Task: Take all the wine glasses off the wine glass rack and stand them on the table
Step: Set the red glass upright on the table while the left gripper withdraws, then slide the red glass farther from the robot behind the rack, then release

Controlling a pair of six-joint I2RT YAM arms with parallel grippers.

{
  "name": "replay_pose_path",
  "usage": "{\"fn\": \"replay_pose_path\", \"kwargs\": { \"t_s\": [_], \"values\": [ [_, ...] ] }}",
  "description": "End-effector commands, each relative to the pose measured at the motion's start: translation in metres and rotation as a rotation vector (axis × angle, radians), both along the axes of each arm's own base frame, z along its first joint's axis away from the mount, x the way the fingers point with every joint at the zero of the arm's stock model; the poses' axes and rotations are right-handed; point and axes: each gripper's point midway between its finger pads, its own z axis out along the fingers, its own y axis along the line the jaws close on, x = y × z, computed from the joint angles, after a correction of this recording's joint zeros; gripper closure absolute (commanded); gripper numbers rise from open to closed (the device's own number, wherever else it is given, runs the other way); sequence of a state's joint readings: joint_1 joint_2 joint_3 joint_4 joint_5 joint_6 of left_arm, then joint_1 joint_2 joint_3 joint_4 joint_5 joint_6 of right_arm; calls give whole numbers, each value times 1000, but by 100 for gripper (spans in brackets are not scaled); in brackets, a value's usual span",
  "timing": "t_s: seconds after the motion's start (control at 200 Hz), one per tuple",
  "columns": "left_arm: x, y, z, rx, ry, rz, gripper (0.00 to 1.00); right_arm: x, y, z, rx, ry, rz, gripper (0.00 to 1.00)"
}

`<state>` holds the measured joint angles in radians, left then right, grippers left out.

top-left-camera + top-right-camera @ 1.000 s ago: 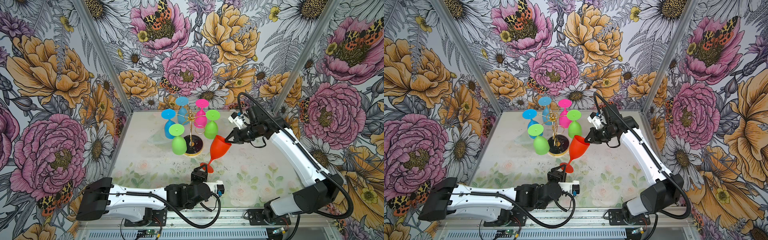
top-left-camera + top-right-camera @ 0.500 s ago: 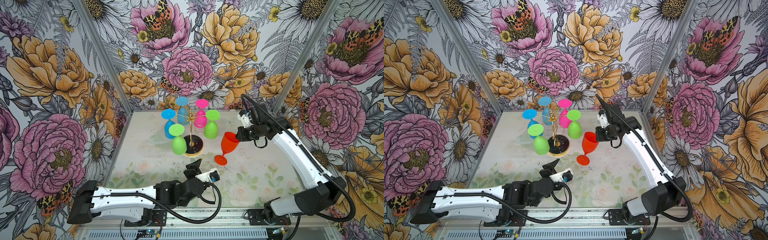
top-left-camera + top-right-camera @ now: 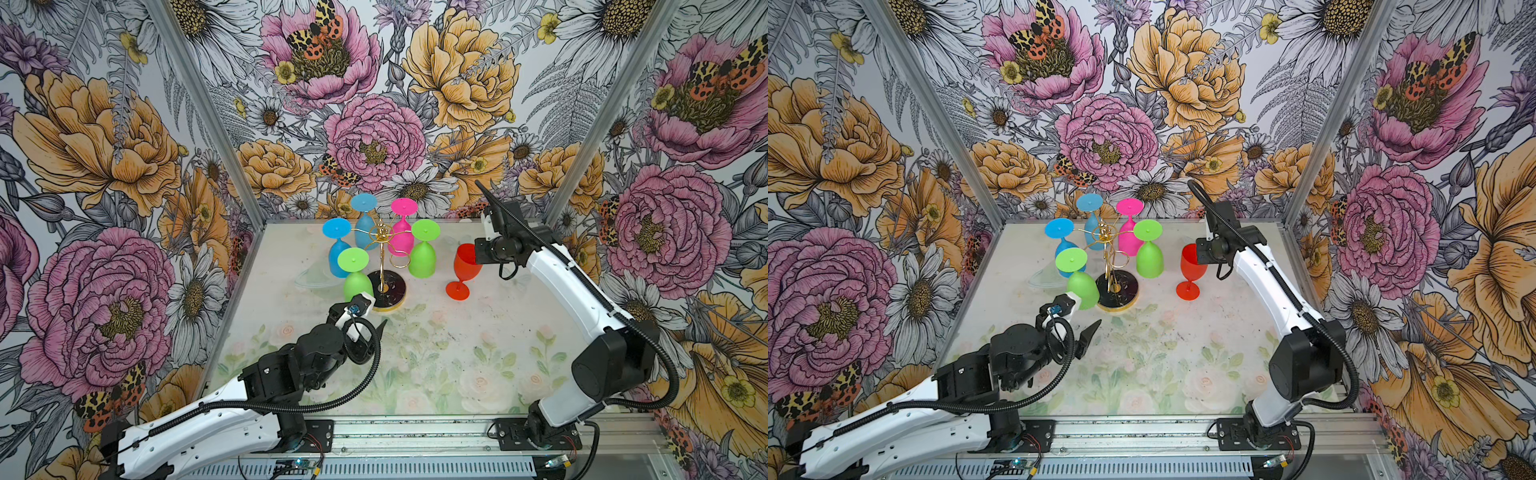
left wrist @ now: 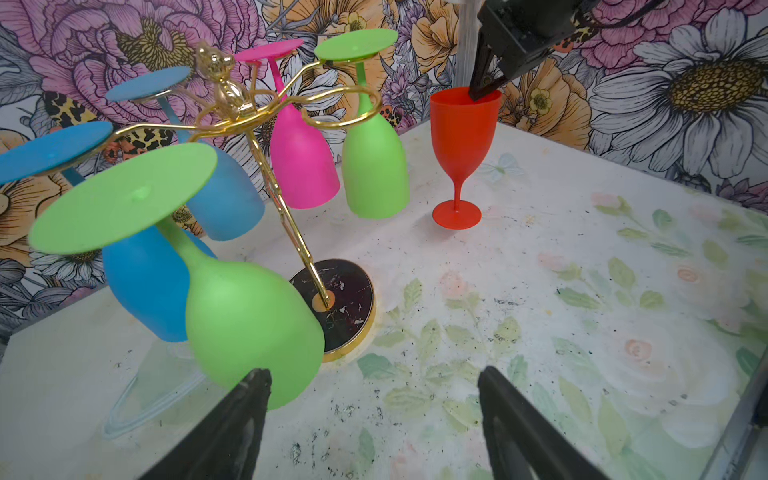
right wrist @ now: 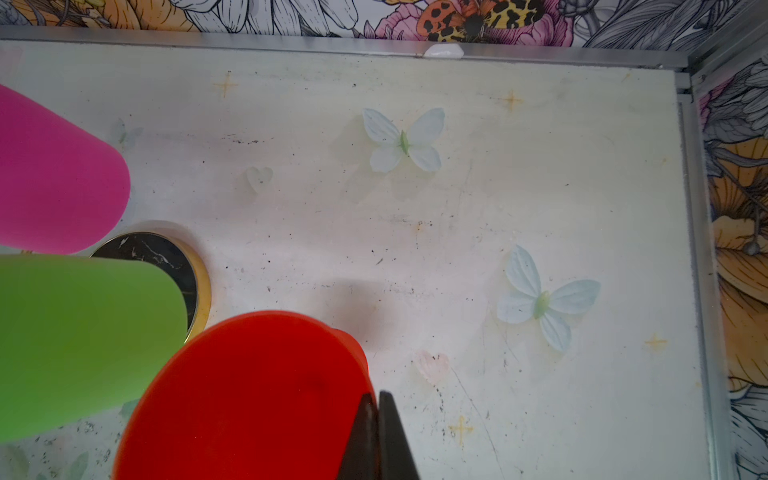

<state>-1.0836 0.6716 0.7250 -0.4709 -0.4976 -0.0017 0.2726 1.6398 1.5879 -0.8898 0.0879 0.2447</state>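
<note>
Floral wallpaper (image 3: 374, 137) in pink, orange and grey closes in a pale table (image 3: 457, 353) printed with faint leaves and roses; we take the thin gold wire wine glass rack (image 3: 382, 235) as our landmark, standing on its round black marbled base (image 3: 390, 286) toward the back of the table. Five plastic wine glasses hang upside down from its looped arms: a blue glass (image 3: 338, 259) on the rack's left; a second blue glass (image 3: 365, 226) behind it; a pink glass (image 3: 401, 235) also behind it; a green glass (image 3: 423, 257) on its right; a second green glass (image 3: 357, 282) at its front left; one gold loop (image 3: 401, 262) at the rack's front right is bare.

We find the red plastic wine glass (image 3: 465, 266) off the rack, upright to the right of it and clear of its arms; its round foot hangs in the air above the table. We see the right claw (image 5: 376, 401) clenched on the red glass's rim, one finger inside the bowl and one outside, on the side away from the rack.

We see the left claw (image 4: 374, 376) released, its two black fingers spread wide with nothing between them; it sits high over the table just in front of the rack's base, pointing toward the rack; in the left wrist view the bowl of the second green glass hangs just beside one finger (image 4: 243, 415).
</note>
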Motion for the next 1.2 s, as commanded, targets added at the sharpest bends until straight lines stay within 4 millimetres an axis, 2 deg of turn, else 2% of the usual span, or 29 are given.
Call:
{"fn": "replay_pose_path", "kwargs": {
  "t_s": [0.0,0.315,0.53,0.731,0.836,1.196],
  "values": [
    [-4,1,-15,2,95,-15,19,41,-6,27,-21,-149,-55,100],
    [-4,-2,-27,10,140,-49,18,109,6,12,-16,-185,-47,100],
    [-6,4,-29,2,134,-44,18,142,19,7,10,-202,-24,100],
    [-7,7,-27,-5,122,-42,17,160,30,6,39,-219,-5,100],
    [-7,7,-27,-2,123,-45,16,168,34,-1,51,-213,-2,100],
    [-9,10,-22,-25,108,-47,15,176,43,-25,50,-179,2,100]
  ]
}}
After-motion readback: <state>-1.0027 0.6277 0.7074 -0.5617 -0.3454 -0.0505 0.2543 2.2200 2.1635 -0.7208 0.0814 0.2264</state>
